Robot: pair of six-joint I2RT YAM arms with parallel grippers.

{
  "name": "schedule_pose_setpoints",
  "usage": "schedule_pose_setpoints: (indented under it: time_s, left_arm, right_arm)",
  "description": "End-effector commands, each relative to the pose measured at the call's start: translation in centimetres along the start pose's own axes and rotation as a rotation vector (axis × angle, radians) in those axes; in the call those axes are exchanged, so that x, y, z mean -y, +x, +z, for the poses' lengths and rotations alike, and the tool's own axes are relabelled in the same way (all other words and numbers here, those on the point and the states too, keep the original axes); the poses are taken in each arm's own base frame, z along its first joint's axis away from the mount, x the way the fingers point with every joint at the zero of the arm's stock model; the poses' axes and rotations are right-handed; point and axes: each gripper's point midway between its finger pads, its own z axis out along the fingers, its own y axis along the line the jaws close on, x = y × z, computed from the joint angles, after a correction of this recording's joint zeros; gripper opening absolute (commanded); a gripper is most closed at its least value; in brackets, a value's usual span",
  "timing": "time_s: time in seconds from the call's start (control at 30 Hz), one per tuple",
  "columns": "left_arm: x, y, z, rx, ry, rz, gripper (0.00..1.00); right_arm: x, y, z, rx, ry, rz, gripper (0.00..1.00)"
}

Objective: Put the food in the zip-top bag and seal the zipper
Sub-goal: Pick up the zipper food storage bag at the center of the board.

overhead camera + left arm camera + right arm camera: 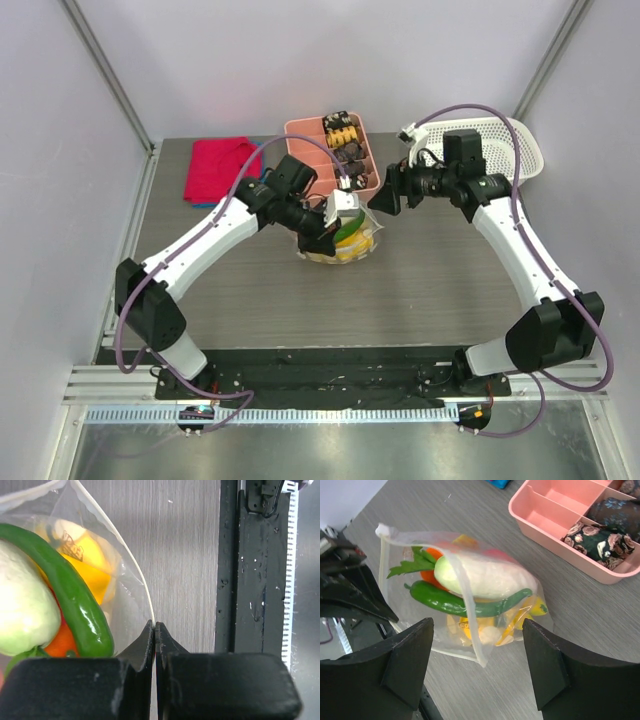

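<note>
The zip-top bag [347,238] lies on the table in front of the pink tray, holding the food: a white piece [485,575], a green pepper [450,602], an orange piece [429,575] and yellow pieces [470,625]. My left gripper [325,222] is shut on the bag's edge, pinching the pale zipper strip [145,592] between its jaws [154,626]. The food also shows through the bag in the left wrist view, with the green pepper [75,597] on top. My right gripper [385,196] is open and empty, just above and right of the bag; its fingers [405,665] straddle the bag's near corner [482,657] without touching.
A pink divided tray [310,140] with rolled patterned cloths stands just behind the bag. A white mesh basket [505,140] is at the back right, behind my right arm. A red cloth [220,168] lies at the back left. The black base rail [255,580] runs along the near edge.
</note>
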Motion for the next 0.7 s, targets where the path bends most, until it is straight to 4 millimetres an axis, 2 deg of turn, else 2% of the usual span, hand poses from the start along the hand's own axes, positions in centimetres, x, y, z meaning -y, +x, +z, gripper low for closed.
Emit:
schedule_pose_setpoints:
  time_s: [0.0,0.03,0.13,0.27,0.33,0.4,0.57,0.6,0.67]
  left_arm:
    - [0.2,-3.3,-1.7,0.091,-0.026,0.073,0.0]
    - [0.2,-3.3,-1.7,0.092,-0.026,0.072,0.0]
    - [0.4,-3.5,-1.9,0.096,-0.019,0.079,0.0]
    - [0.7,-3.6,-2.0,0.102,-0.017,0.083,0.0]
    - [0.7,-3.5,-2.1,0.102,-0.018,0.078,0.0]
    - [0.9,-3.5,-2.1,0.106,-0.01,0.076,0.0]
    - [1.0,-3.8,-2.3,0.138,0.001,0.048,0.01]
    - [1.1,-3.9,-2.3,0.149,0.011,0.033,0.02]
    - [0.9,-4.1,-2.6,0.168,0.005,0.017,0.03]
  right_arm:
    - [-2.4,-1.3,-0.6,0.015,-0.034,-0.155,0.76]
    - [-2.9,-0.9,0.0,0.001,-0.039,-0.167,0.75]
    - [-2.0,-0.1,1.0,-0.037,0.033,-0.213,0.72]
    - [0.6,0.6,2.0,-0.081,0.151,-0.217,0.64]
    - [1.2,1.0,2.2,-0.098,0.174,-0.212,0.55]
    - [1.4,1.4,2.2,-0.11,0.179,-0.212,0.44]
    - [1.2,2.1,2.7,-0.131,0.155,-0.187,0.37]
    - [1.4,2.2,2.8,-0.136,0.158,-0.18,0.27]
    - [1.5,2.1,3.0,-0.135,0.164,-0.171,0.14]
